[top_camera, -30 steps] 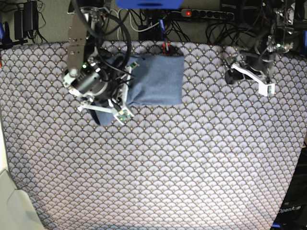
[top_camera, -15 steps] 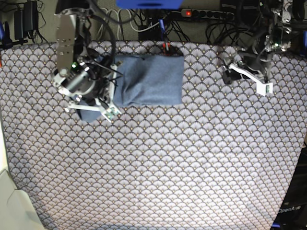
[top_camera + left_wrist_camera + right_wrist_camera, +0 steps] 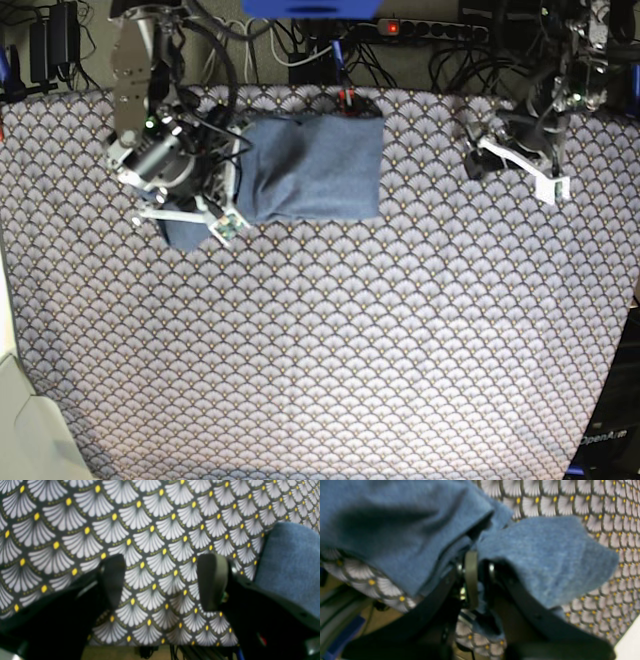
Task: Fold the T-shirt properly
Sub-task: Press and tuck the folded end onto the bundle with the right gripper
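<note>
Start from the T-shirt (image 3: 315,168) as your landmark: it lies folded into a compact slate-blue block near the far edge of the scallop-patterned tablecloth (image 3: 330,350), plain side up, no lettering showing. Everything nearer you than the shirt is bare patterned cloth, all the way to the table's near edge.

At the shirt's left end in the base view, your right gripper (image 3: 190,215) is held well above the cloth, and a loose flap of blue fabric sticks out from under it, past the block's edge. In the right wrist view the right gripper (image 3: 480,580) has its jaws drawn nearly together with a fold of the T-shirt (image 3: 540,555) pinched between them; the fabric drapes over both fingers and lifts clear of the tablecloth (image 3: 570,500) beneath it. So that hand is clenched on the shirt.

Well off the shirt's other end, your left gripper (image 3: 515,160) hovers over bare tablecloth. In the left wrist view the left gripper (image 3: 161,580) has its fingers (image 3: 112,580) spread wide, with only the fan pattern between them; it grasps nothing. The shirt's edge (image 3: 290,565) shows just at that view's right side.

Beyond the shirt, past the table's far edge, a power strip (image 3: 420,30) and tangled cables lie on the floor.
</note>
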Controlling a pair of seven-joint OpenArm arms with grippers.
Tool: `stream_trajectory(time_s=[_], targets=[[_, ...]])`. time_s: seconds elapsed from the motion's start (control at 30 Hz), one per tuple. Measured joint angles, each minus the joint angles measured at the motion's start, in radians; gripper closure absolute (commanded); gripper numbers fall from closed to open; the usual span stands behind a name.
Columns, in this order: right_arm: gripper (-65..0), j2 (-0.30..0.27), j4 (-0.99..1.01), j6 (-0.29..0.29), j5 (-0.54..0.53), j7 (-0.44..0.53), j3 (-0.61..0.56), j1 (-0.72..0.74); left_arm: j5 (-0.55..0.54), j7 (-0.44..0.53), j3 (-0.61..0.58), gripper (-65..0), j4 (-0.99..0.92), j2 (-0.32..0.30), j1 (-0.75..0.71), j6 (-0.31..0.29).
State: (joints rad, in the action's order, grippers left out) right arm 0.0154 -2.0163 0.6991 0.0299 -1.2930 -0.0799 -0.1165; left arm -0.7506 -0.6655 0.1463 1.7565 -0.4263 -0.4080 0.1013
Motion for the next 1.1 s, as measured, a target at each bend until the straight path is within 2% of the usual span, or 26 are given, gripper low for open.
stream_trajectory(time_s=[0.13,0.37,0.7,0.77,1.0,1.1], targets=[[0.0,0.022,0.0,0.0,0.016,0.006,-0.031,0.0,-0.002,0.009,0.0,-44.4,-0.048,0.0,0.014,0.003],[0.0,0.026,0.0,0.0,0.01,0.014,-0.183,0.021,-0.003,0.004,-0.002,-44.4,-0.087,0.0,0.029,0.0],[0.0,0.023,0.042,-0.001,0.023,0.033,-0.252,0.036,-0.003,0.003,-0.002,-44.4,-0.085,0.0,0.024,0.0],[0.0,0.024,0.043,-0.047,0.011,0.038,-0.304,0.035,-0.003,0.003,-0.002,-44.4,-0.085,0.0,0.024,0.0],[0.0,0.026,0.101,-0.062,0.007,0.047,-0.373,0.042,-0.003,0.003,-0.002,-44.4,-0.085,0.0,0.023,0.0],[0.0,0.026,0.14,-0.065,0.011,0.09,-0.388,0.059,-0.003,0.003,-0.002,-44.4,-0.085,0.001,0.023,0.0]])
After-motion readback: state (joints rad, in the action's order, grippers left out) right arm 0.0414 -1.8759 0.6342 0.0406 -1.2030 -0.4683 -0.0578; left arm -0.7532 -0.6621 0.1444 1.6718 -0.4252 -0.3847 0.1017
